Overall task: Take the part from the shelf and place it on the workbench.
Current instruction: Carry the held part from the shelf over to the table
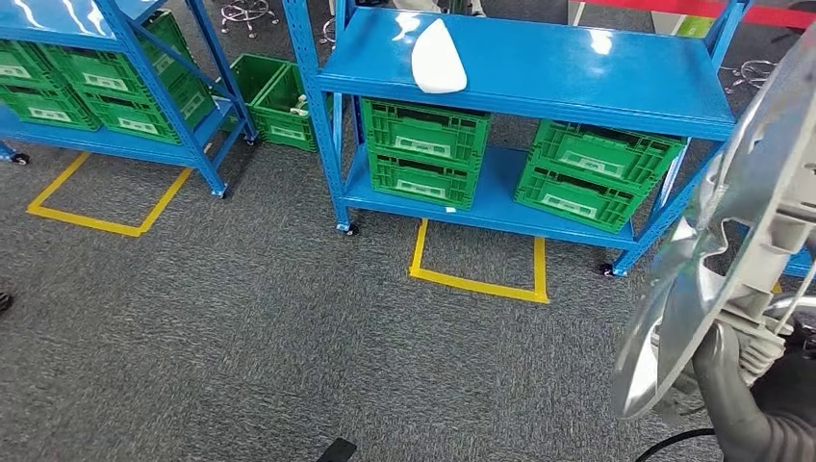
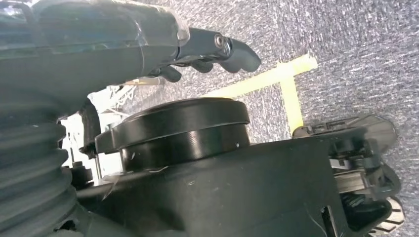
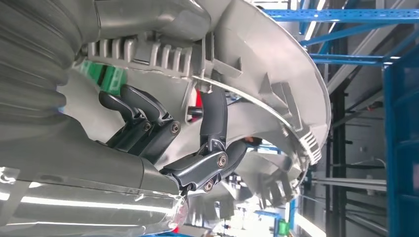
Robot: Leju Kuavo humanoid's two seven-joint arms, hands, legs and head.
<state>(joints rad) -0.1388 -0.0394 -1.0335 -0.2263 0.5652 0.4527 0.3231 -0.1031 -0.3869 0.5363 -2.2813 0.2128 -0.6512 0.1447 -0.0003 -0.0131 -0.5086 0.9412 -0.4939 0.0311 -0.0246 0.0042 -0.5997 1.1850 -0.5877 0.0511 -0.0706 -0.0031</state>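
Observation:
A large silver-grey ribbed part [image 1: 760,173] rises at the right edge of the head view, held up in front of the blue shelf [image 1: 577,67]. My right hand [image 3: 197,148] grips this part [image 3: 276,64] from behind, dark fingers hooked through its ribbed inner rim. A white curved part [image 1: 438,56] lies on the shelf's top board, well to the left of the held one. My left hand [image 2: 207,52] hangs over the grey carpet with its fingers loosely bent and nothing in them.
Green crates [image 1: 423,154] fill the shelf's lower board. A second blue shelf [image 1: 115,87] with more crates stands at the left. Yellow tape squares [image 1: 479,279] mark the grey carpet in front of both shelves.

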